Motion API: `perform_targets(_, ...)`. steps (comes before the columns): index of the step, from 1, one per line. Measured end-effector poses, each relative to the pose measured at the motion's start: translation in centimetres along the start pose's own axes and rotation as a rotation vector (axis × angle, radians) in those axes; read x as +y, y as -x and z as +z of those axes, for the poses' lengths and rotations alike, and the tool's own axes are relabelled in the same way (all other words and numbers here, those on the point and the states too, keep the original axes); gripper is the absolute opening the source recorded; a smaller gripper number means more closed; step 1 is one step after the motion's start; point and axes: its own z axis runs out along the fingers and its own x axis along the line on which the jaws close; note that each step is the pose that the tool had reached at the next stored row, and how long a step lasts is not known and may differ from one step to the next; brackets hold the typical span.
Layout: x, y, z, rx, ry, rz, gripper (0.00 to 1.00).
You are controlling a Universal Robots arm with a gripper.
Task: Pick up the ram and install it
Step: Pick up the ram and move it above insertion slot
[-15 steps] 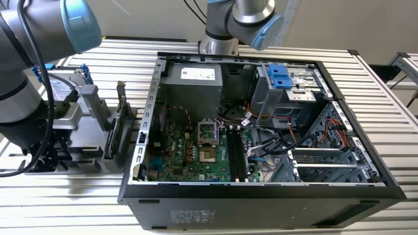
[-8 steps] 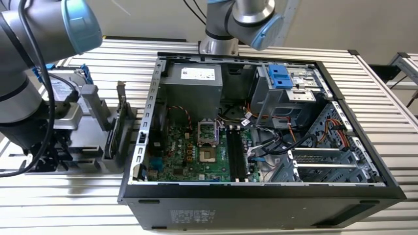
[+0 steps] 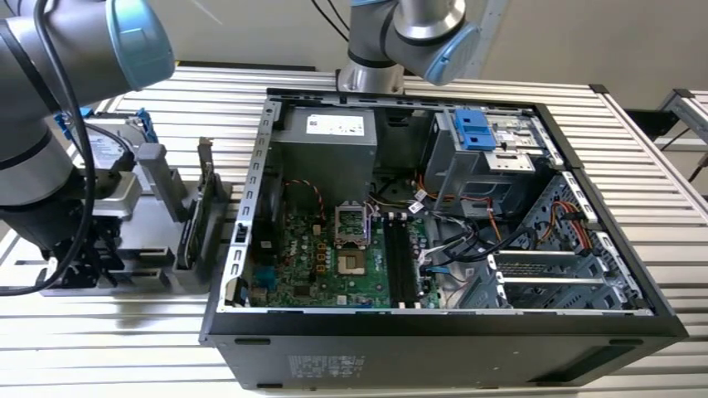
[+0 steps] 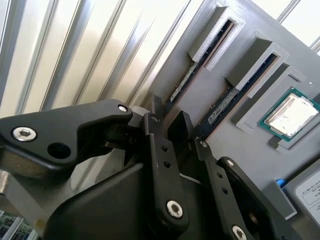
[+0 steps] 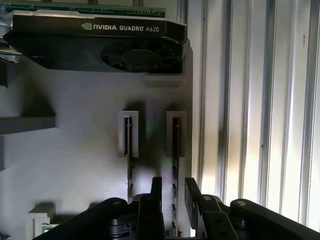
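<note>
At nine o'clock of the one open computer case (image 3: 443,332) in the exterior view, a grey holder tray (image 3: 144,253) carries two ram sticks (image 4: 202,62), each upright in its own slot. The gripper (image 5: 173,189), its two fingers (image 5: 156,187) narrowly parted, straddles one ram stick (image 5: 175,145) without clamping it; the second ram stick (image 5: 129,150) stands just beside, with one graphics card (image 5: 100,45) and one processor chip (image 4: 292,112) nearby.

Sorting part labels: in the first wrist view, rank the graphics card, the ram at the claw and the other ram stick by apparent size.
1. graphics card, clearly largest.
2 and 3. ram at the claw and other ram stick: they look alike, one partly hidden, so unranked.
</note>
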Motion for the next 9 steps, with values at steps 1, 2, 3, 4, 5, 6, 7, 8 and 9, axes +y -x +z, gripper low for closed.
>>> perform_targets(1,0.00,-0.01,0.00,0.0000,0.0000,0.000,1.00)
perform_targets(2,0.00,-0.02,0.00,0.0000,0.0000,0.000,1.00)
perform_targets(3,0.00,-0.02,0.00,0.0000,-0.0001,0.000,1.00)
perform_targets(4,0.00,-0.02,0.00,0.0000,0.0000,0.000,0.00)
perform_targets(5,0.00,-0.03,0.00,0.0000,0.0000,0.000,0.00)
perform_targets(6,0.00,-0.04,0.00,0.0000,0.0000,0.000,0.00)
perform_targets(7,0.00,-0.04,0.00,0.0000,0.0000,0.000,0.00)
perform_targets(8,0.00,-0.04,0.00,0.0000,-0.0001,0.000,0.00)
perform_targets(9,0.00,-0.05,0.01,0.0000,0.0000,0.000,0.00)
